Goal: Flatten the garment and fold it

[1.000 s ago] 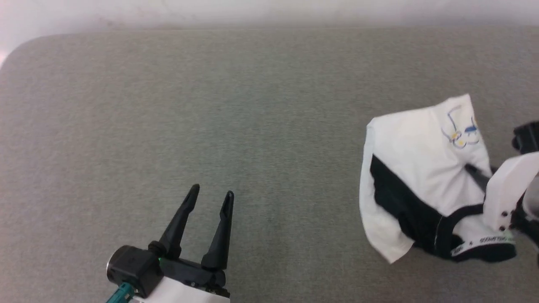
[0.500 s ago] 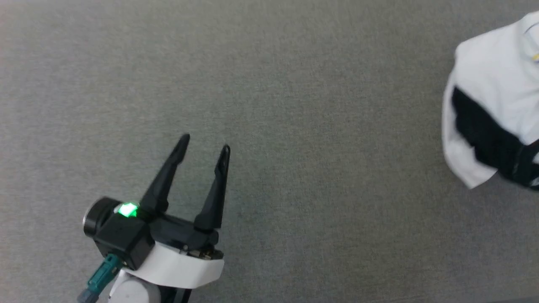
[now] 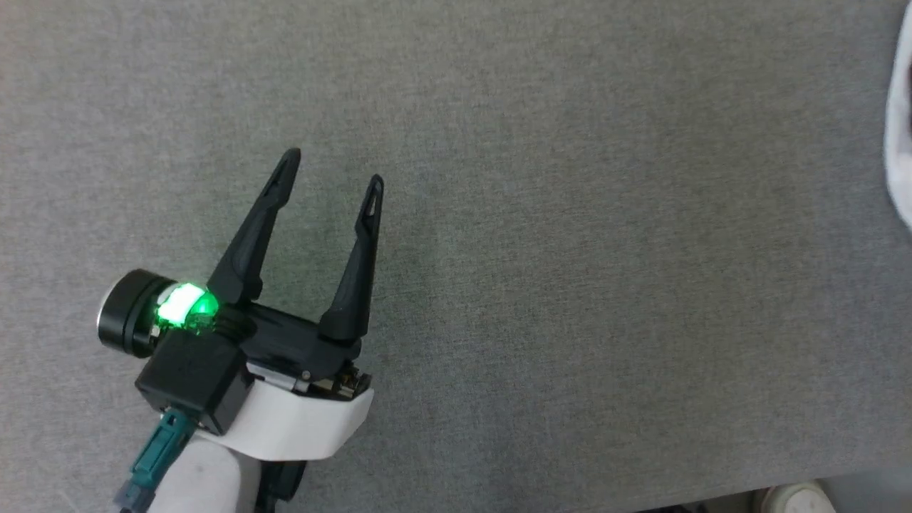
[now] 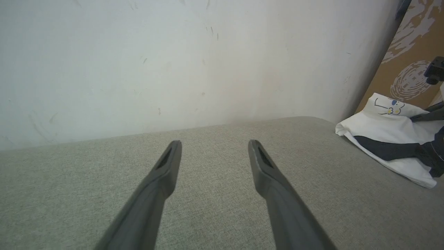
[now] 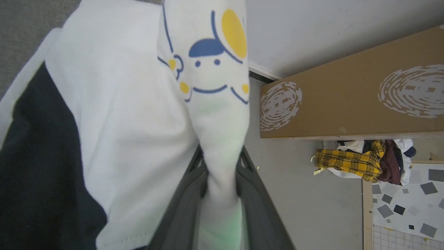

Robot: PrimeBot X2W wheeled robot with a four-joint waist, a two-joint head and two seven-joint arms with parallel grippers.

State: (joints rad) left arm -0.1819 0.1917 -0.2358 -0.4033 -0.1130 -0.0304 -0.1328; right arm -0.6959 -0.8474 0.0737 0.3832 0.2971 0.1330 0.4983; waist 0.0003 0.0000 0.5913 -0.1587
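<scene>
The right gripper point(image 5: 220, 166) is clamped on a white fold of the garment point(image 5: 138, 114), low in the right wrist view. The left gripper point(image 3: 333, 168) hovers empty, fingers spread wide, at the left of the head view over the grey padded surface point(image 3: 570, 249). The garment lies crumpled at the far right of the left wrist view, well apart from it. It looks light and limp, likely to sag from one pinch; a second hold at a hem should spread it. A cardboard panel point(image 5: 347, 100) and a heap of clothes point(image 5: 360, 159) sit beyond, barring nothing
</scene>
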